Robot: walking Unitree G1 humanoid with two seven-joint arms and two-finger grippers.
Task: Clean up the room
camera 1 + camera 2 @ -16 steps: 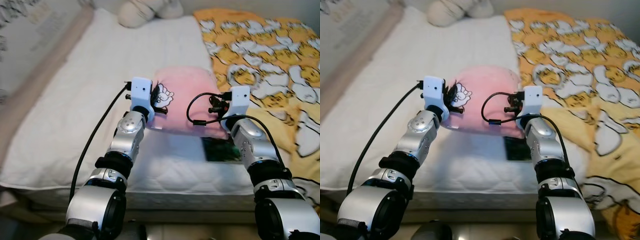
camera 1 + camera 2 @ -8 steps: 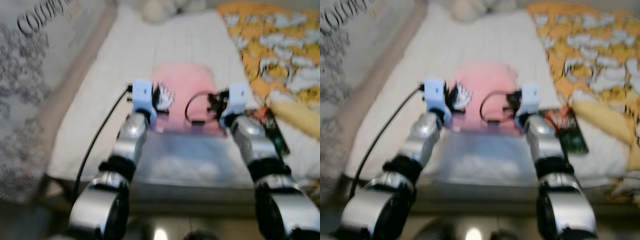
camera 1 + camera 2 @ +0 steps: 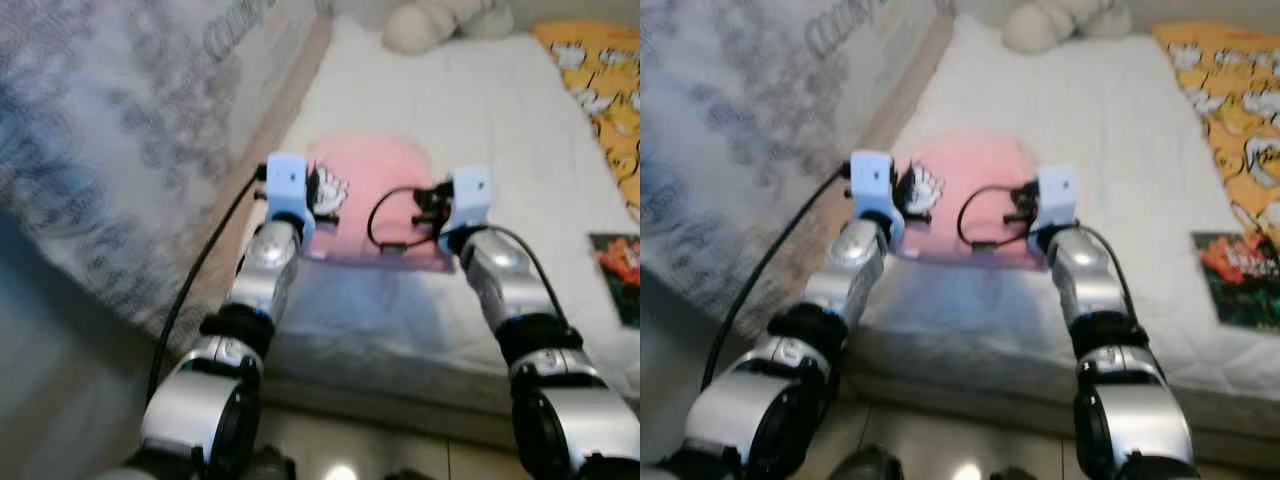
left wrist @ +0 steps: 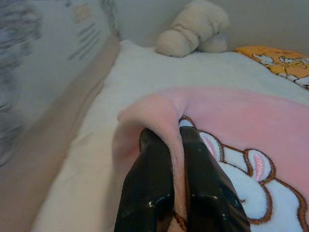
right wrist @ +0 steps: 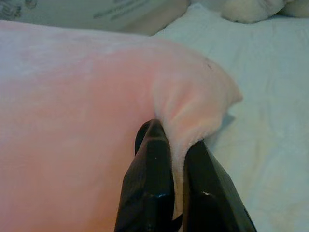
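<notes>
Item: pink pillow (image 3: 368, 195), soft plush, white cartoon figure outlined in brown on its face. Location: held between my two grippers, above the near edge of the white mattress (image 3: 520, 130).

My left gripper (image 4: 179, 145): both black fingers clamped tight on a fold of fabric at one corner of the pillow, the fold squeezed between them.

My right gripper (image 5: 174, 145): fingers pinched on the opposite corner, fabric bunched and drawn down between them.

Also on the bed: cream stuffed toy (image 3: 440, 22) at the far end; yellow patterned blanket (image 3: 1230, 95) along my right side; a dark book with an orange cover design (image 3: 1238, 275) lying flat on the mattress, well apart from the pillow, to my right.

To my left: grey patterned fabric (image 3: 120, 140) alongside the bed.
</notes>
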